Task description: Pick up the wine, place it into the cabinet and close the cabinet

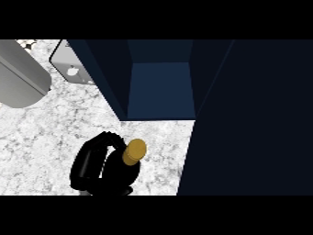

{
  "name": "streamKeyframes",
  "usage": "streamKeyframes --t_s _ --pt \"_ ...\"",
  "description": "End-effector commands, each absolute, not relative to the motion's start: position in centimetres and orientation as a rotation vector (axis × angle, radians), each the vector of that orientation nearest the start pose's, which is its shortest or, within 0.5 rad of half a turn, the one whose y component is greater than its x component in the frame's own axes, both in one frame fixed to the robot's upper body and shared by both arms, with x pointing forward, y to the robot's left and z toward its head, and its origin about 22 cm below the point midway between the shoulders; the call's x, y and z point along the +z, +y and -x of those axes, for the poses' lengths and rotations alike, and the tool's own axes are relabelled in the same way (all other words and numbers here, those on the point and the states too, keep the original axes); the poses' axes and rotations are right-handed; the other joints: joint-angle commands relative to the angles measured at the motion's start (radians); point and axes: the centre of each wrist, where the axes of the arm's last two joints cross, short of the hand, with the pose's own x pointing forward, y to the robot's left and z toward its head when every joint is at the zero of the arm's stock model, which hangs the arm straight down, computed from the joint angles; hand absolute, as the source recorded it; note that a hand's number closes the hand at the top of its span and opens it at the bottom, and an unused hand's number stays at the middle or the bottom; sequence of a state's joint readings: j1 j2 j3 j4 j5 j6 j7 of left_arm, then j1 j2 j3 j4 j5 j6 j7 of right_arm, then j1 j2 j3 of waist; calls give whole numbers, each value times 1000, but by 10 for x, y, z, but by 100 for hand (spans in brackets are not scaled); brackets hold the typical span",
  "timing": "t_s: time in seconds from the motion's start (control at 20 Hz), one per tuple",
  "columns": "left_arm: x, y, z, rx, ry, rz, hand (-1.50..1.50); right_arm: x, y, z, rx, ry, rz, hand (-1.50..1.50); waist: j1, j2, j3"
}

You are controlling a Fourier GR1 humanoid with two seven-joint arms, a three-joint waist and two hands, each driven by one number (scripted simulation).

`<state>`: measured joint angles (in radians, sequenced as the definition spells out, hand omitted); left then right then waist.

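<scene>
**Wine in the left hand, cabinet open just beyond the fingers**

Your left hand [91, 167] comes in from the lower edge. Its fingers [106, 137] are curled round the wine bottle [130, 158] and clamped on it. The bottle sits against the palm, on the right side of the fingers. Only its gold cap [136, 148] pokes clear of them, leaning a little up and to the right. The dark body is lost against the black hand, so you cannot tell whether its base rests on the desk [36, 147] or hangs above it.

Treat the bottle as glass: stiff, smooth, likely heavy for its width, and breakable if it knocks an edge. I judge the body below the neck the better place to hold, since the neck is narrow and would let the weight swing. The lean of the cap suggests the bottle is not quite upright, so level it before you carry it in.

Just beyond the fingertips is the cabinet [160, 87], its blue inside open towards you. Its door [254, 119] stands wide, a dark panel well to the right of the fingers. Watch the near lip of the opening as the bottle passes. Beyond the fingers and to their left lie a grey cylinder [9, 73] and a small metal plate [70, 64], both out of your path.
</scene>
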<state>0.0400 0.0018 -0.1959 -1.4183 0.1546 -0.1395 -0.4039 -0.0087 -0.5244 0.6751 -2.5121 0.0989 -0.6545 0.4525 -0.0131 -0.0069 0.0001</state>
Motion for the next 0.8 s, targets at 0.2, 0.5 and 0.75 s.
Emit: streamKeyframes --t_s 0.2,0.5,0.75 --pt "-19 157 -239 -30 -1808 251 150 207 -183 -71 129 -1949 -195 -150 -6 1 -1" --pt "-21 164 -263 -48 -1824 175 150 208 -185 -68 138 -1946 -183 -150 -9 2 -1" --pt "-7 148 -290 -83 -1824 129 150 200 -183 -73 123 -1956 -191 -150 -7 4 0"
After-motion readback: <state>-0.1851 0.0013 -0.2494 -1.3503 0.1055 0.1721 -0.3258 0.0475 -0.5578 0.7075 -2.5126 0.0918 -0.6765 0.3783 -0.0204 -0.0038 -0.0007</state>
